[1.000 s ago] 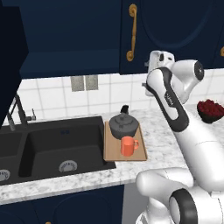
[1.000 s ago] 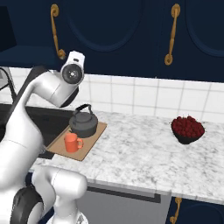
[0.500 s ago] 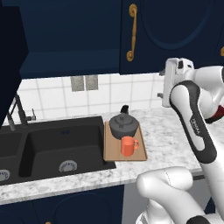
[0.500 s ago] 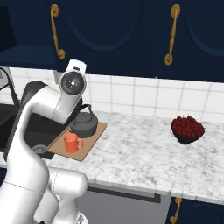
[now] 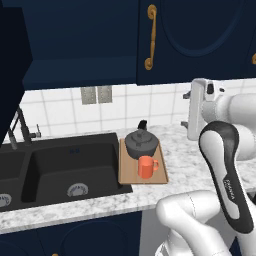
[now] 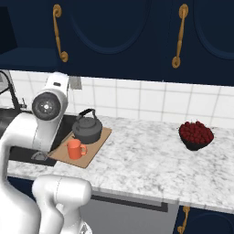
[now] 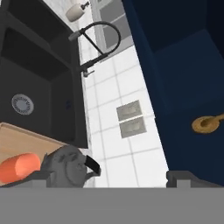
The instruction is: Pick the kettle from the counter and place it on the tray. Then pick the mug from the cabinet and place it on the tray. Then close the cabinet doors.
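The dark grey kettle (image 5: 141, 143) (image 6: 87, 128) and the orange-red mug (image 5: 146, 167) (image 6: 74, 149) both stand on the wooden tray (image 5: 127, 172) (image 6: 98, 142), which lies on the counter (image 6: 137, 155) beside the sink. My gripper (image 5: 186, 110) hangs open and holds nothing, up to the right of the tray at backsplash height. In the hand view my gripper (image 7: 109, 178) looks past the kettle (image 7: 65, 168) and mug (image 7: 19, 167) toward the cabinet (image 7: 183, 57). The cabinet (image 5: 80, 50) is open: its left door (image 5: 12, 65) stands swung out, and the door with the gold handle (image 5: 150, 35) lies shut.
A black double sink (image 5: 55, 165) with a curved faucet (image 7: 96, 43) lies left of the tray. A dark bowl of red fruit (image 6: 196, 135) sits on the counter at the right. Two wall outlets (image 5: 97, 94) are set in the tiles. A soap dispenser (image 7: 76, 11) stands behind the sink.
My hand has swung to the right and downward, away from the open cabinet, and stayed open. Kettle, mug and tray have not moved.
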{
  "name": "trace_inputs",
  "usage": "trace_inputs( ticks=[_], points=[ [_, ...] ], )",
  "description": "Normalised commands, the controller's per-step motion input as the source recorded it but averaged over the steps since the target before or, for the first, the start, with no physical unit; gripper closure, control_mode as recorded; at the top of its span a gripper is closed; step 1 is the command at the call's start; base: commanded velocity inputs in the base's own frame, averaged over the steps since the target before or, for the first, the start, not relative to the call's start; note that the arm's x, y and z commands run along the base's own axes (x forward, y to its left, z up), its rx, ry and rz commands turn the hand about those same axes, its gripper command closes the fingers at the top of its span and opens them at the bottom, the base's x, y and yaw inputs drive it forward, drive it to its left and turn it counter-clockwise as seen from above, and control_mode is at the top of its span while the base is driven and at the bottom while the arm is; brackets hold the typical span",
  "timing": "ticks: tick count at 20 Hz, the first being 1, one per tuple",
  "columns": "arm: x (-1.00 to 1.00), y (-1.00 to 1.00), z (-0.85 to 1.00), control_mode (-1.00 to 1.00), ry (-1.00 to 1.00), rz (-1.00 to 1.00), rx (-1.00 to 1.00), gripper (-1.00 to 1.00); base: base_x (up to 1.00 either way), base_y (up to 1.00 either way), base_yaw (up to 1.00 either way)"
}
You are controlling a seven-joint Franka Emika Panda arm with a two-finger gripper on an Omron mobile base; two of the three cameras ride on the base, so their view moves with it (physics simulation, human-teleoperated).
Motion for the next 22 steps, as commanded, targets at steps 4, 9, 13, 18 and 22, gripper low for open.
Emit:
trace_inputs(
  ticks=[4,9,13,18,22],
  points=[
    [-0.48,0.45,-0.11,-1.0,0.0,0.0,-0.13,-1.0,0.0,0.0,0.0],
    [-0.17,0.38,-0.22,-1.0,0.0,0.0,-0.17,-1.0,0.0,0.0,0.0],
    [-0.26,0.15,-0.17,-1.0,0.0,0.04,-0.07,-1.0,0.0,0.0,0.0],
    [-0.26,0.38,-0.12,-1.0,0.0,0.02,-0.05,-1.0,0.0,0.0,0.0],
    [-0.23,0.4,-0.05,-1.0,0.0,0.0,-0.06,-1.0,0.0,0.0,0.0]
  ],
)
